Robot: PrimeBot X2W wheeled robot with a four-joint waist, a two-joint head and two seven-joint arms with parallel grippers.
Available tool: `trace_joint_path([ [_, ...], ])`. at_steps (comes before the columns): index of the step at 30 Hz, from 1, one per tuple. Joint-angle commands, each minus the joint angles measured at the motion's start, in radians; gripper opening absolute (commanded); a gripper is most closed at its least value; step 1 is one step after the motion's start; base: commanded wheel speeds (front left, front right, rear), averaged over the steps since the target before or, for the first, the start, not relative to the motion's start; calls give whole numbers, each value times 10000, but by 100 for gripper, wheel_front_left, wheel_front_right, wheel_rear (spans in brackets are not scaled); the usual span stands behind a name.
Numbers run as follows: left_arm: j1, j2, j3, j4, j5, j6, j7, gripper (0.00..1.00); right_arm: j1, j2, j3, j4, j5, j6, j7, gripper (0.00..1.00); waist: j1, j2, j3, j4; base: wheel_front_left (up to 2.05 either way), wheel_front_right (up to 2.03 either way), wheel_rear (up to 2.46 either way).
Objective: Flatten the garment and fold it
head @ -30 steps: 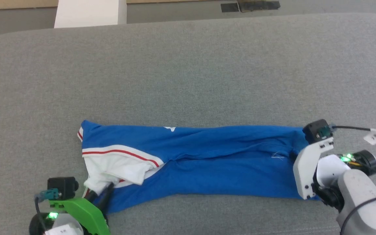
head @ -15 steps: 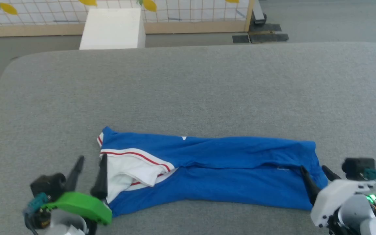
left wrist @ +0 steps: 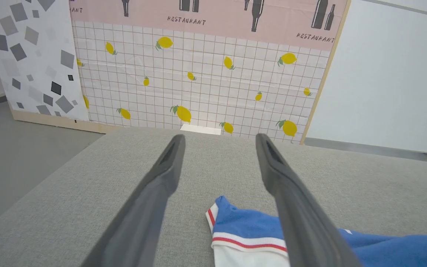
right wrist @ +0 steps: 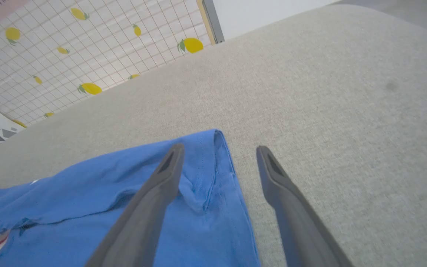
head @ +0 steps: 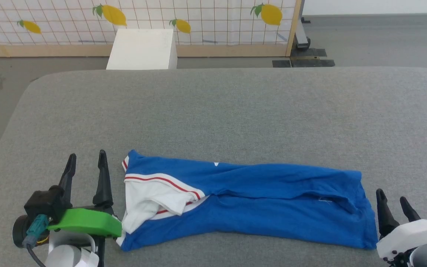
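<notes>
The garment is a royal-blue shirt folded into a long band across the near part of the grey table. Its white sleeve with red-and-white trim lies at the left end. My left gripper stands open just left of that end, lifted clear of the cloth; the trim corner lies below and between its fingers. My right gripper is open beside the blue right edge, with nothing between its fingers.
A white box stands on the floor beyond the table's far edge. Behind it runs a lemon-patterned grid panel with a wooden base. The table's left edge curves away near my left arm.
Both grippers have let go of the garment's ends and pulled back, fingers now open and pointing forward. The head camera has tilted up, so the whole scene has shifted down.
</notes>
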Motion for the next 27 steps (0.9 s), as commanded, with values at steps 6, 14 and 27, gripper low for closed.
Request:
trace_joint_path([
  [6,23,-687,678,258,865,-539,-44,100,-1309,19,-356,2213,104,-13,801,100,1,-1,-138,-58,0,0,0],
  [14,2,-1028,1029,489,1206,-945,-45,100,-2678,19,-406,4096,-769,-13,2337,100,1,-1,-28,-25,0,0,0],
  [27,-313,-1201,1321,598,1488,-1222,-45,100,-4017,20,-384,5824,-2029,-13,4921,77,1,-1,488,68,0,0,0],
])
